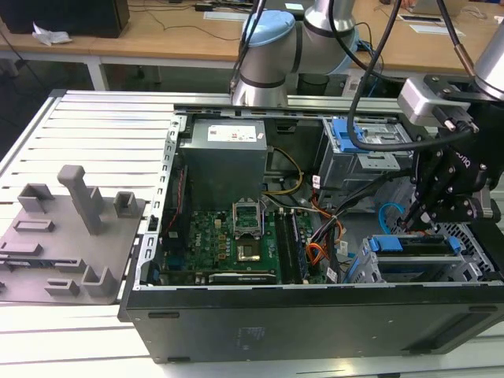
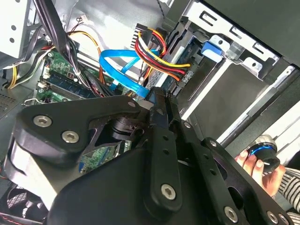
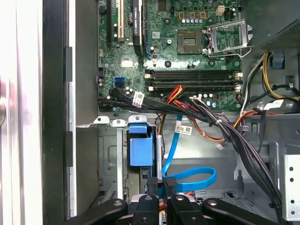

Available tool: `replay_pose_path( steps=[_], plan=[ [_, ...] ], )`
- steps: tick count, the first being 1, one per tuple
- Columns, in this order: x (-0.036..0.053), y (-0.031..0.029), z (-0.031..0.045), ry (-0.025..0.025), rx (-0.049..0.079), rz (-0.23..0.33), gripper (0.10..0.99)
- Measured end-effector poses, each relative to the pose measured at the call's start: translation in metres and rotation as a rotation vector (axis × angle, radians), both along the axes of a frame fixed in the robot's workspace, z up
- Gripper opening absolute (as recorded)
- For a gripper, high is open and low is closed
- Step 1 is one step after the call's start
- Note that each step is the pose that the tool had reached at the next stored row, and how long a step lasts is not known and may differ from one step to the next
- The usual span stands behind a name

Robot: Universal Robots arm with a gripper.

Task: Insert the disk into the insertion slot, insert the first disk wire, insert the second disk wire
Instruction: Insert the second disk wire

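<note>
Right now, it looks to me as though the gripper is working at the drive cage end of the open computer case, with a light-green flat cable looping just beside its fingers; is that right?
Not quite: the looping flat cable is light blue, not green, as the first wrist view shows. The rest holds: the gripper is at the drive cage end of the open computer case.

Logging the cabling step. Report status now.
Gripper down at the grey perforated drive cage, fingers shut on the flat light-blue cable. Blue-framed disk seated. Orange-red-black wire bundle close alongside.
</note>
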State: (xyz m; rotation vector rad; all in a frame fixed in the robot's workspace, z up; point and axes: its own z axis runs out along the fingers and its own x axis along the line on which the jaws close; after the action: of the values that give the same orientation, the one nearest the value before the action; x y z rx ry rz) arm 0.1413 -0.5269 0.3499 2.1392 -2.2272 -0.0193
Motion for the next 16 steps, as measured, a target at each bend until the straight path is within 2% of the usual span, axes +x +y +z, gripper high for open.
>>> replay_pose_path(
  steps=[10,14,16],
  plan=[
    [0.0022,-0.0008,-0.0034,0.0000,0.000,0.000,0.165],
    [0.0033,-0.0088,-0.0046,0.0000,0.000,0.000,0.165],
    [0.0048,-0.0100,-0.0055,-0.0001,0.000,0.000,0.165]
  ],
)
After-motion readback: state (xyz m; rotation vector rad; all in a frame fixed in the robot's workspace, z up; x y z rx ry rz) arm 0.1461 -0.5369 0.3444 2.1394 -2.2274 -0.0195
